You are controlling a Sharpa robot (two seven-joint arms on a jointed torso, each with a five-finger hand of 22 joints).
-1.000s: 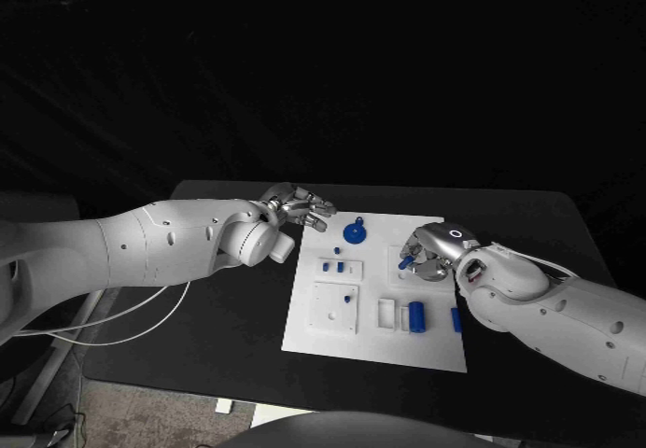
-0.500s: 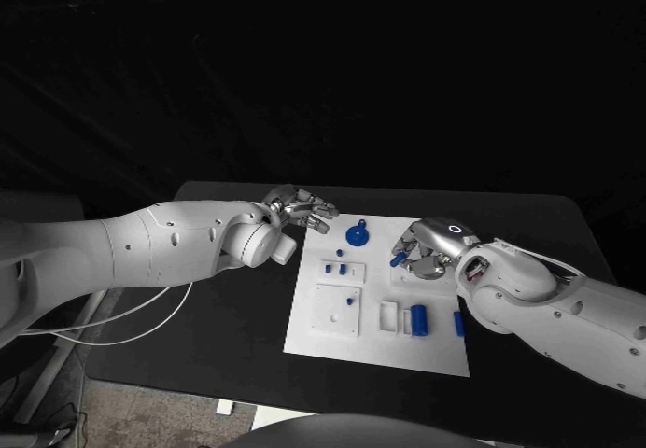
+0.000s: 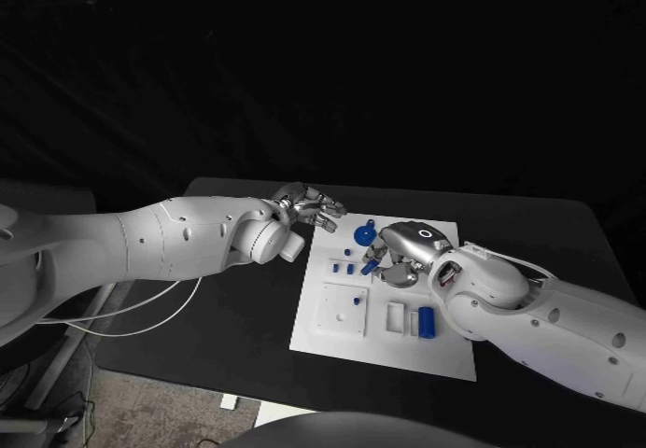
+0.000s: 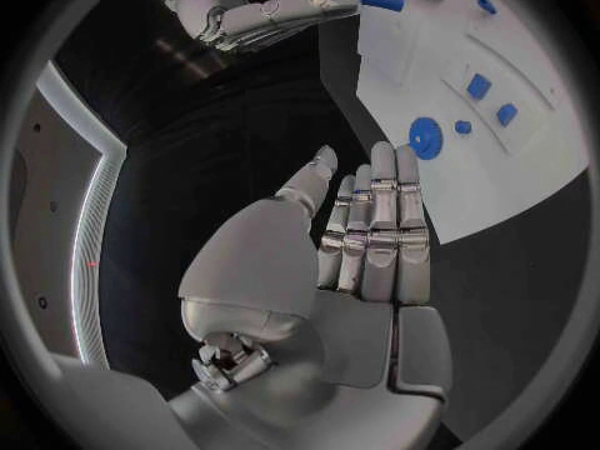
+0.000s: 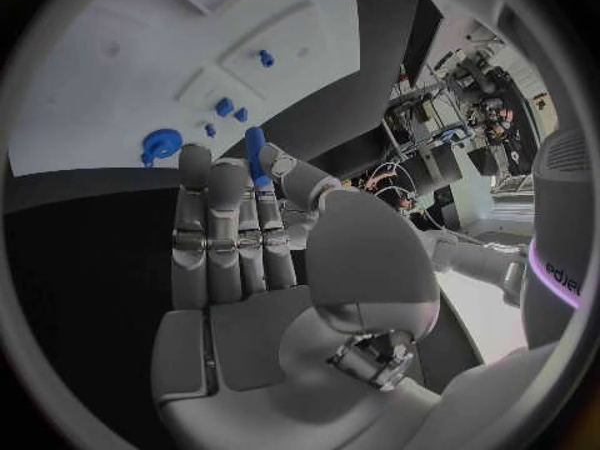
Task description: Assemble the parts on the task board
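Fingers of right hand around one blue part; left hand fingers apart.

Looking like a robotics lab: a black table is sitting in a dark-curtained space, white cables are trailing off its left edge, and cluttered equipment racks are showing behind.

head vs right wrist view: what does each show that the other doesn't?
Head only: the left robot hand open beside the task board's far left corner, and the blue cylinder lying near the board's near edge.
Right wrist only: the cluttered equipment racks.
Both: the small blue part between the right robot hand's thumb and fingers, the white task board, the round blue disc part and the small blue pieces standing in it.
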